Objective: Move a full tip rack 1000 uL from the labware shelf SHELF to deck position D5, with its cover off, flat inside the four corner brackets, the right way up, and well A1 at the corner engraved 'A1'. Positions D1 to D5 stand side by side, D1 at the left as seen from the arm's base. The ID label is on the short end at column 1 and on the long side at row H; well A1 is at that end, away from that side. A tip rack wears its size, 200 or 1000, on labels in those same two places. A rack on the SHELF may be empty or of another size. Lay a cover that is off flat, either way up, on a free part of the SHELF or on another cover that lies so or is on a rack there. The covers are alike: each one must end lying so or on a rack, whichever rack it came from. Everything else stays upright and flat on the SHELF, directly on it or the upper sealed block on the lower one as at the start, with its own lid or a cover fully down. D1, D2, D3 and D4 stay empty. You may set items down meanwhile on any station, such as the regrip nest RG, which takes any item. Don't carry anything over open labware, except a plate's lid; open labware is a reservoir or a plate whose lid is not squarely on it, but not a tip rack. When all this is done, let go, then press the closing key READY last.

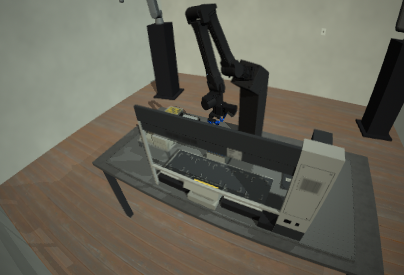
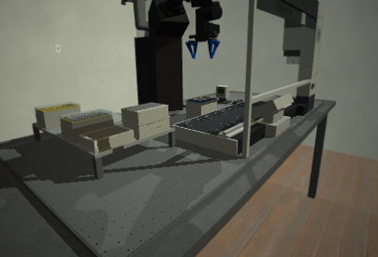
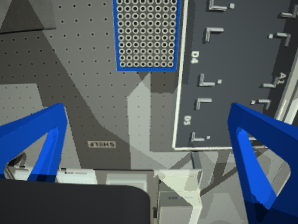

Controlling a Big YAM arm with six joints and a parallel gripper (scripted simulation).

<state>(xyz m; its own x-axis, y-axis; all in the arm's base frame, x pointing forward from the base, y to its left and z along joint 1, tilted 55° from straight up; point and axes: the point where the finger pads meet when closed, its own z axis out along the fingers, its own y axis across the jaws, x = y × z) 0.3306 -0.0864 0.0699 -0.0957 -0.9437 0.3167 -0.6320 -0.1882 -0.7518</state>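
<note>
My gripper (image 2: 202, 48) is open and empty, high above the table behind the gantry; it also shows in the top view (image 1: 216, 116). In the wrist view its blue fingers stand wide apart. Below and ahead lies an uncovered blue-framed tip rack (image 3: 147, 23) full of white tips, on the table beside the dark deck plate (image 3: 240, 56). The same rack shows in the exterior view (image 2: 201, 105). The deck's corner brackets by the marks D4 and D5 (image 3: 188, 120) hold nothing.
The shelf (image 2: 94, 132) at the left holds a yellow-topped rack (image 2: 57, 112), another rack (image 2: 86, 121), a flat tray-like cover (image 2: 107, 137) and two stacked blocks (image 2: 145, 119). A tall gantry post (image 2: 249, 62) stands over the deck. A small key box (image 2: 224, 92) sits behind.
</note>
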